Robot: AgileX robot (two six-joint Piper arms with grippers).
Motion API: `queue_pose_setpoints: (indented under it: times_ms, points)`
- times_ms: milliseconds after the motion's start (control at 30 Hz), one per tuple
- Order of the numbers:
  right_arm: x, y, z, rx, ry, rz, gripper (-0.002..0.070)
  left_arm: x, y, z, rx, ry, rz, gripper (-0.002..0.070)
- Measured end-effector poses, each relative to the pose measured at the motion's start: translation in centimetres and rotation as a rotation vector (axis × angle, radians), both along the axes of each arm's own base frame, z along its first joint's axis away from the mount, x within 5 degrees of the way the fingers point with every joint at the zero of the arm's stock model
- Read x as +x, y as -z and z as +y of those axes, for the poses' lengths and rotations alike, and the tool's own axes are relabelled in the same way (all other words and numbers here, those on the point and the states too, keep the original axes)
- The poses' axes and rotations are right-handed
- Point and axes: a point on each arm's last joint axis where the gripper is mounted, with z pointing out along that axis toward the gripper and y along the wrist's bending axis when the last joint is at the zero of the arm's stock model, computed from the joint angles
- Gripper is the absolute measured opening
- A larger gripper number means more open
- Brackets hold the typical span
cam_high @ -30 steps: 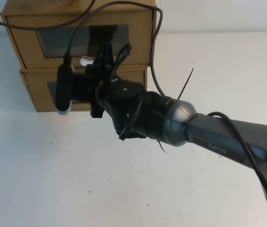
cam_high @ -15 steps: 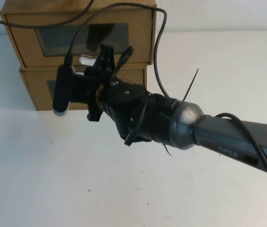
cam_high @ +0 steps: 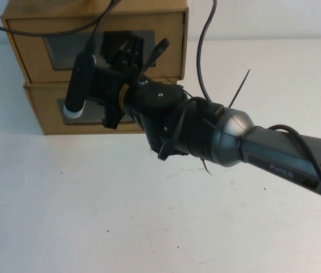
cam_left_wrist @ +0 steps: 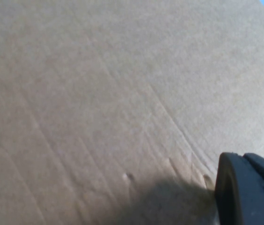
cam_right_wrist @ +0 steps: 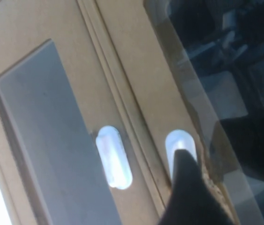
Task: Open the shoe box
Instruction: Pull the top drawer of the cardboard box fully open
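Right gripper (cam_high: 127, 54) is at the front of the upper shoe box (cam_high: 98, 34), by its white tab (cam_right_wrist: 181, 143); how wide it stands, cannot tell; left gripper (cam_left_wrist: 249, 190) is close against plain cardboard, state unclear; the upper shoe box is stacked on a lower box (cam_high: 44, 111), far-left on the table (cam_high: 149, 216).

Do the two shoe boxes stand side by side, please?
No, the upper box sits on the lower box, right gripper before them, left gripper by cardboard.

We saw two brown cardboard shoe boxes in a stack, the upper box (cam_high: 169, 42) sitting on the lower box (cam_high: 41, 111), both directly ahead of the right gripper (cam_high: 133, 54). Each front had a dark window and a white oval tab (cam_right_wrist: 113, 157), and both looked shut. Plain cardboard lay close against the left gripper (cam_left_wrist: 249, 192).
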Motion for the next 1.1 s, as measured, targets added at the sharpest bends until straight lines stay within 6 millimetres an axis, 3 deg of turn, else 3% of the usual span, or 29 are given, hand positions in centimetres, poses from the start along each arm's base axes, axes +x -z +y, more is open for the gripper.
queue_pose_setpoints:
  times_ms: [500,1100]
  points:
    - [0.9,2.5,0.6,-0.042,-0.016,0.017,0.0328,0.0,0.0,0.0,0.002,0.002,-0.002,-0.0005]
    - [1.6,2.3,0.5,0.000,-0.010,0.035,0.0262,0.0,0.0,0.0,0.009,0.009,-0.010,-0.0005]
